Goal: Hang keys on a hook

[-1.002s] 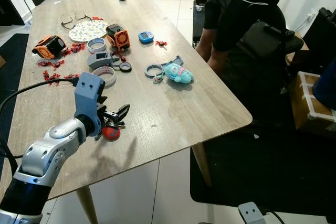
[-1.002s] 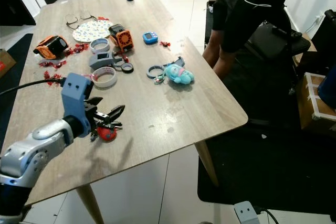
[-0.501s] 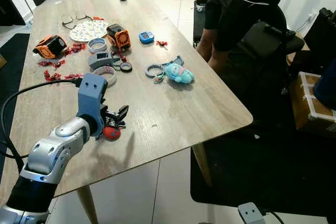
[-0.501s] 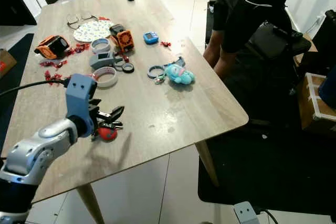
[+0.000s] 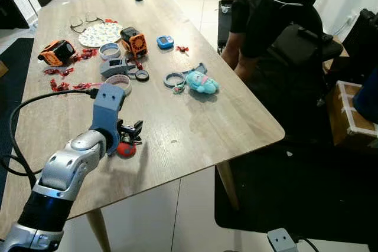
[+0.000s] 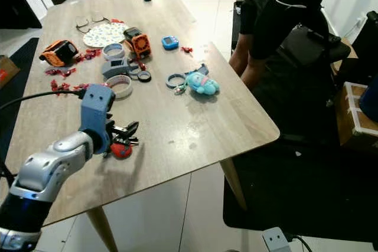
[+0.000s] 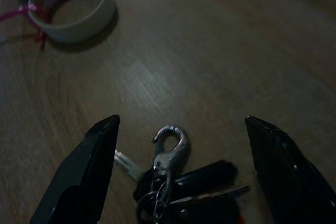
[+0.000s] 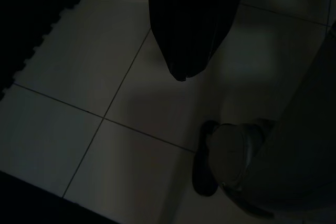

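Wooden table (image 5: 195,119) in a tiled room: the left gripper (image 7: 181,177), fingers spread apart, sits low over the keys (image 7: 181,192), one black finger (image 7: 79,174) on either side of the bunch, not clasping it. The keys, with a silver clasp and a red fob (image 5: 125,149), lie near the table's front edge. Beyond them are a tape roll (image 7: 71,6), a blue plush toy (image 5: 201,82) and scattered clutter. A person (image 5: 266,16) stands at the table's right side. The right gripper (image 8: 189,19) hangs over floor tiles, fingers pressed together

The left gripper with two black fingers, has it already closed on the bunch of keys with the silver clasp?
No, the left gripper is open, one finger on each side of the bunch of keys lying on the wooden table.
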Robot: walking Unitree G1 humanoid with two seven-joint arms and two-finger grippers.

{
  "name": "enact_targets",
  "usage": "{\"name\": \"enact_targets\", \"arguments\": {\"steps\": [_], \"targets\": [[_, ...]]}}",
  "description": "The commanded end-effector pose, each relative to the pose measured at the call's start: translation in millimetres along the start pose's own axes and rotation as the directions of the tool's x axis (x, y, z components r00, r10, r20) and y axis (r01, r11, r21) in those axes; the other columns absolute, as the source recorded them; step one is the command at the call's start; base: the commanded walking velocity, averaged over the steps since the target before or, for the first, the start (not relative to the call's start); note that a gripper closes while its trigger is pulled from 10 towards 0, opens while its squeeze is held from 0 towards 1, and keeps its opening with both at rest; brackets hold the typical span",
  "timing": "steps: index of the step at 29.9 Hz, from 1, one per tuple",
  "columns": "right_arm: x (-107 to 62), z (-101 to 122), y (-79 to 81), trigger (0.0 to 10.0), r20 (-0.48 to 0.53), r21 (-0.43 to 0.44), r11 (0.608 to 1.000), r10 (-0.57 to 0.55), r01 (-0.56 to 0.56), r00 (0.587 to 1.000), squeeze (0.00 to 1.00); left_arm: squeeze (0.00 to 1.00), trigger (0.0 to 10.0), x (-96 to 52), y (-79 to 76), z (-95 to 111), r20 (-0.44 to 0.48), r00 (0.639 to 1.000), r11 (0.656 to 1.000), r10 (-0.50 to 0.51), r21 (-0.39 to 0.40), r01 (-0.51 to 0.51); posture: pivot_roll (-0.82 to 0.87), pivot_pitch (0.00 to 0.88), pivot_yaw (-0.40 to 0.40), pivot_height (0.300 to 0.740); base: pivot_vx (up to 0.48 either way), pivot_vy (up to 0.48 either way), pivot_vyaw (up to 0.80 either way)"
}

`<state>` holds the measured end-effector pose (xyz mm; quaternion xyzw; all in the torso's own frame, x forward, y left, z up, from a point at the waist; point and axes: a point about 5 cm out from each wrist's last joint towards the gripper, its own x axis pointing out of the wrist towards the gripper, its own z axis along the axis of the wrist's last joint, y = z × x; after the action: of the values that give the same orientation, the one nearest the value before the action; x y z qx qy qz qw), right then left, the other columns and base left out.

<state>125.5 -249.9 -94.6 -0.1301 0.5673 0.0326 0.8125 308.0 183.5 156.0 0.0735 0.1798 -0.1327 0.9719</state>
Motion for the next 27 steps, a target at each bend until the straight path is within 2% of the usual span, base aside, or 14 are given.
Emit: {"name": "enact_targets", "arguments": {"steps": [1, 12, 21, 27], "targets": [[0.0, -8, 4.9, 10.0, -0.021, 0.004, 1.0, 0.009, -0.009, 1.0, 0.0, 0.0, 10.0, 3.7, -5.2, -5, -0.033, 0.999, 1.0, -0.001, 0.005, 0.001, -0.09, 0.113, 0.101, 0.74, 0.0, 0.0, 0.0], [-0.2, -9, 4.4, 10.0, -0.023, 0.004, 1.0, 0.003, -0.003, 1.0, 0.0, 0.0, 10.0, 8.4, -4.4, -9, -0.081, 0.996, 0.998, 0.03, 0.055, -0.026, -0.1, 0.113, 0.101, 0.74, 0.0, 0.0, 0.0], [0.2, -7, 5.8, 10.0, -0.018, 0.003, 1.0, 0.004, -0.004, 1.0, 0.0, 0.0, 10.0, 13.2, -7.8, -10, -0.111, 0.994, 0.999, 0.025, 0.024, -0.023, -0.1, 0.109, 0.101, 0.74, 0.0, 0.0, 0.0], [0.4, -7, 6.5, 10.0, -0.017, 0.004, 1.0, 0.005, -0.005, 1.0, 0.0, 0.0, 10.0, 16.5, -6.5, -13, -0.143, 0.989, 0.999, 0.031, 0.038, -0.026, -0.11, 0.11, 0.108, 0.74, 0.0, 0.0, 0.0]]}}
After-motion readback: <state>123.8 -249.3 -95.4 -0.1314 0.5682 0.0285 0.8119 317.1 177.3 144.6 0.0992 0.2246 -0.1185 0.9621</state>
